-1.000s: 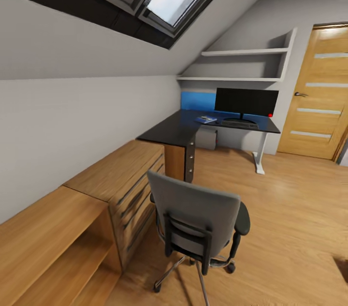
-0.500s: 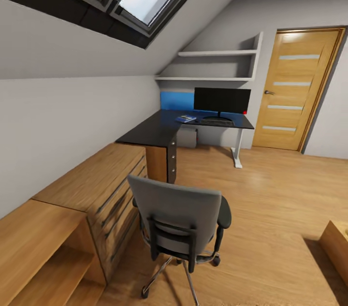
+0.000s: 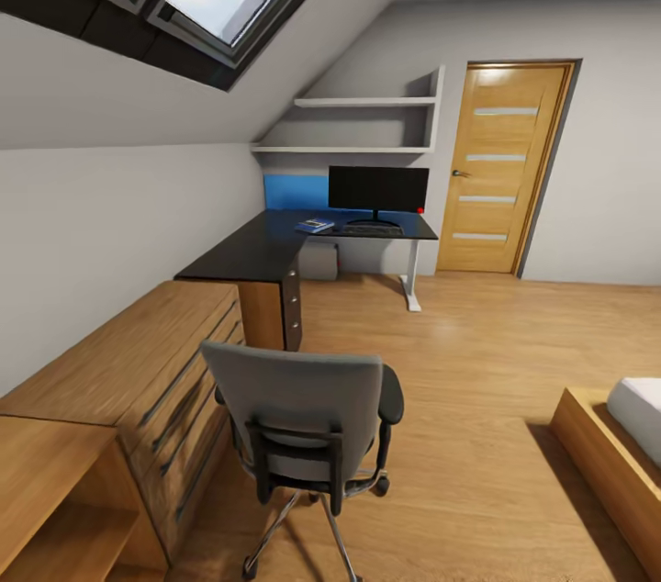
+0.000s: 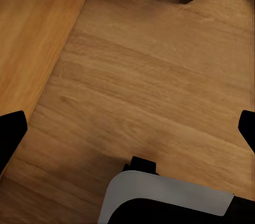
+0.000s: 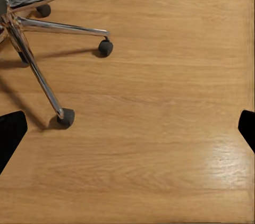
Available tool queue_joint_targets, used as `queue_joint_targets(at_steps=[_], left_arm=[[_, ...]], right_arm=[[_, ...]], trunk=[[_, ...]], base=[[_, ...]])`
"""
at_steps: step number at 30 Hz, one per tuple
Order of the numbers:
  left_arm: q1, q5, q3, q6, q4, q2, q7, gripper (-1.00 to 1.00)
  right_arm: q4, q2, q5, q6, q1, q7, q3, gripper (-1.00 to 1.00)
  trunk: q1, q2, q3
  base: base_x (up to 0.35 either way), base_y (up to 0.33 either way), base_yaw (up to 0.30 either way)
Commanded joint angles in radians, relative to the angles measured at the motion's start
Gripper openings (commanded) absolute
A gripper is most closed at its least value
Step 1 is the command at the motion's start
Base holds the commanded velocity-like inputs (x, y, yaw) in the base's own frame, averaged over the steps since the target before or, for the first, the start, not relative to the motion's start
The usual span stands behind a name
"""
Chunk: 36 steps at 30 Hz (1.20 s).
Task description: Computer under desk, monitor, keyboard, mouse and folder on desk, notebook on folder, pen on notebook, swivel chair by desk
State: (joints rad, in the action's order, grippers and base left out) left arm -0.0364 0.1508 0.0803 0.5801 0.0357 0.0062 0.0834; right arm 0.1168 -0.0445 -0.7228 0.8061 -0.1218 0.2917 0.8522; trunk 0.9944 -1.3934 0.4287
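The swivel chair (image 3: 308, 421) stands in the foreground of the head view with its grey back toward the camera, well apart from the desk (image 3: 266, 253) and just beside the long light-wood chest of drawers (image 3: 138, 371) that runs along the left wall under the sloped ceiling. The desk's black top turns a corner at the far wall; on its far wing the monitor (image 3: 378, 189) stands upright, with the keyboard (image 3: 371, 231) lying in front of its stand. To the left of the keyboard lies the blue folder (image 3: 315, 225) with something small on it, perhaps the notebook, though it is too small to tell. A pale box, likely the computer (image 3: 320, 261), sits under the desk near the drawer unit. Between the chair and the door (image 3: 498, 167) a broad stretch of wood floor (image 3: 459, 371) lies open, bounded at the lower right by the wooden edge of a bed (image 3: 610, 444). In the right wrist view the chair's chrome legs and castors (image 5: 66, 117) rest on the floor, with bare boards beyond them, and the right gripper's dark fingertips (image 5: 10, 134) sit at opposite edges of the picture, spread wide with nothing between. The left wrist view shows floor beside the chest's edge, and the left gripper's fingertips (image 4: 11, 134) likewise stand wide apart and hold nothing.
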Motion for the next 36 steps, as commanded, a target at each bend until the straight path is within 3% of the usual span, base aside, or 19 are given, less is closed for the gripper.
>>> queue_joint_targets(at_steps=[1, 22, 36], left_arm=[[0.0, -0.003, 0.007, 0.003, 0.0, 0.0, -0.001, 1.0], [0.0, -0.003, 0.007, 0.003, -0.001, 0.0, -0.001, 1.0], [0.0, -0.004, 0.009, 0.005, 0.0, -0.002, 0.001, 1.0]], right_arm=[[0.0, 0.0, -0.001, 0.001, -0.001, 0.009, 0.008, 1.0], [0.0, -0.002, 0.0, 0.0, -0.001, 0.009, 0.01, 1.0], [0.0, -0.002, 0.001, 0.001, -0.001, 0.009, 0.014, 1.0]], trunk=[[0.0, -0.001, 0.001], [0.0, -0.001, 0.001], [0.0, -0.001, 0.001]], base=[[0.0, 0.002, -0.293], [0.0, 0.14, -0.289], [0.0, 0.064, -0.053]])
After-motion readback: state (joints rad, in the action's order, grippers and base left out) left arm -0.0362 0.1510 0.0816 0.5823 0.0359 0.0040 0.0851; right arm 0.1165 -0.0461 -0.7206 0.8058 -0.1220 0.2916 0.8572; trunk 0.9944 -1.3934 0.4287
